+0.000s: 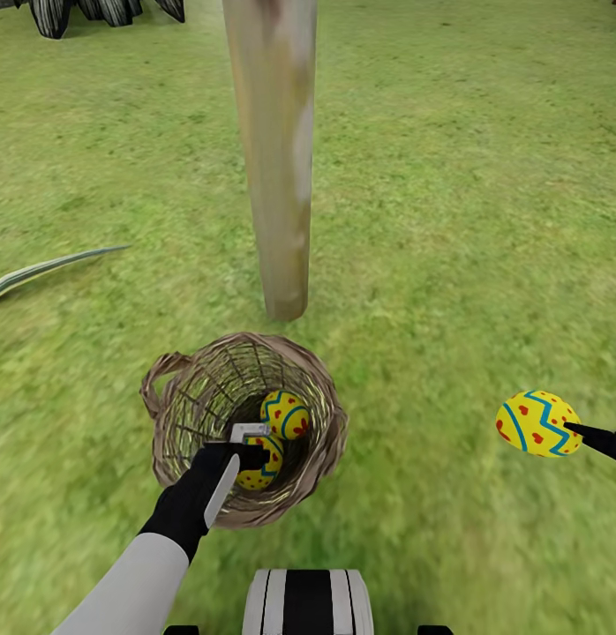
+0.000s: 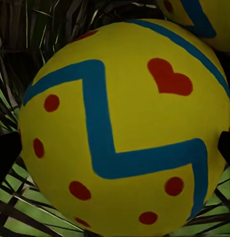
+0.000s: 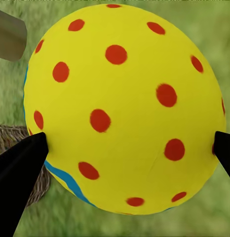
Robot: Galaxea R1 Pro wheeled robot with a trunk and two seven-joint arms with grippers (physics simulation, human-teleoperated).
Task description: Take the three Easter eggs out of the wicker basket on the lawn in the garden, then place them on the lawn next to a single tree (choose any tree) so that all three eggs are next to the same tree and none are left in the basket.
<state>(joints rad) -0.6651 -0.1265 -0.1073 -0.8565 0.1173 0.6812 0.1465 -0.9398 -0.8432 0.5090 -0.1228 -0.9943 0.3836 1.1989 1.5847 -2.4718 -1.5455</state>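
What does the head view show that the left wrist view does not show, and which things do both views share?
Head view alone: the tree trunk rising from the lawn, the whole wicker basket with its loop handle, and the right claw holding one egg off to the side of the basket. Left wrist view alone: the close pattern on the near egg, a blue zigzag, red dots and a heart, with the left claw's fingertips at both of its sides. Shared: that egg, part of a second egg behind it, and the basket's weave.

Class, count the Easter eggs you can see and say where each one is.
3. Two lie in the wicker basket: the far egg and the near egg at the left gripper. The third egg is held by the right gripper.
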